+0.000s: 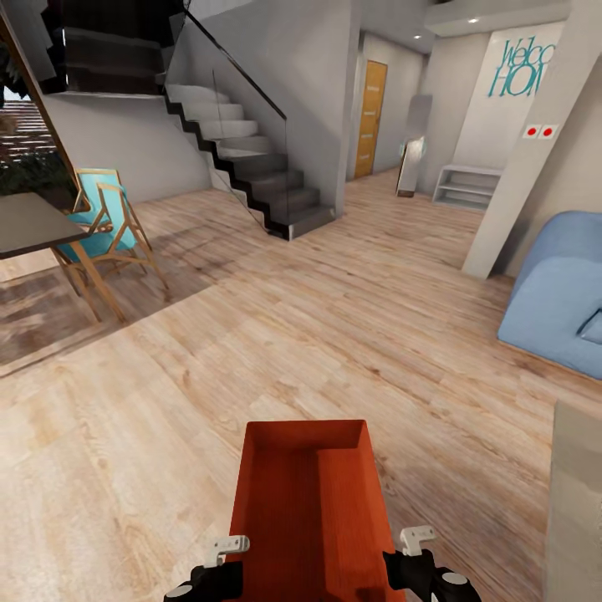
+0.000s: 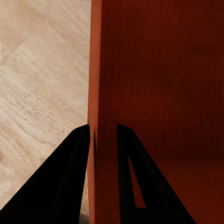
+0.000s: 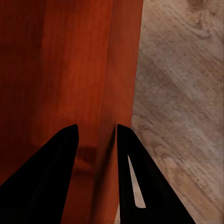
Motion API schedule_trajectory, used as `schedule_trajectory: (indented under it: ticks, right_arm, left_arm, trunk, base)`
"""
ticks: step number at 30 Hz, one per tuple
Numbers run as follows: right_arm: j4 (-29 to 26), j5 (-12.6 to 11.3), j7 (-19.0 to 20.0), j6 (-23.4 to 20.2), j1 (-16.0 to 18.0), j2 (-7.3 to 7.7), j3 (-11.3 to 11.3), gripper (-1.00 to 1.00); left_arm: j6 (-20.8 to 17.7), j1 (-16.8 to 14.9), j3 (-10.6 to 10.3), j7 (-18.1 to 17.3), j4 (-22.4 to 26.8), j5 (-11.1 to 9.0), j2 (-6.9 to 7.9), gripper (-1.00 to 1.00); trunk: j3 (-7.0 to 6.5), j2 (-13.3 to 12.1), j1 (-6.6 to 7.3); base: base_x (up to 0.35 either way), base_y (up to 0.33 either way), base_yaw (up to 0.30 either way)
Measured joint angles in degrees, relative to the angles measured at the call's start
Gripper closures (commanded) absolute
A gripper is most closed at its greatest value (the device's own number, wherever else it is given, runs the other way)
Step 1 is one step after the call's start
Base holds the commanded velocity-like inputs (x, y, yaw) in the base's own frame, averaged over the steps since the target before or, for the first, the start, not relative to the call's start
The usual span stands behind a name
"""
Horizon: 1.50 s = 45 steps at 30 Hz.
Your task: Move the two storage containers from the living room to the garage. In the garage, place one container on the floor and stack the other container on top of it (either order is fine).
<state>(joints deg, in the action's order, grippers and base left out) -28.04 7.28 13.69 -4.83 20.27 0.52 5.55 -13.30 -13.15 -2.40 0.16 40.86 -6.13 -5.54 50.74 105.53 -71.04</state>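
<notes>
One storage container (image 1: 311, 510) is gripped on opposite side walls by the left gripper (image 2: 102, 133) and right gripper (image 3: 96, 133), carried above the living room floor (image 1: 334, 334); transport toward the garage is required next

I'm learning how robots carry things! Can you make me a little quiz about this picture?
1. True or false: the orange-red container rests on the wood floor.
2. What does the left gripper pinch? A) the container's wall B) the blue sofa C) the chair
3. The right gripper clamps the container's other ____.

Key: 1 false, both grippers hold it up; 2 A; 3 wall.
</notes>
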Motion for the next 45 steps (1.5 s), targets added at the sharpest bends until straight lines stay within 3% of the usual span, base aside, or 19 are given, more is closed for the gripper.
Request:
schedule_trajectory:
  ticks: [45]
  right_arm:
    - [0.0,0.0,0.0,0.0,0.0,0.00,0.0,1.00]
  left_arm:
    - [0.0,0.0,0.0,0.0,0.0,0.0,0.01,1.00]
  trunk:
    - [-8.08,-18.1,9.89]
  base:
    - [0.000,0.000,0.000]
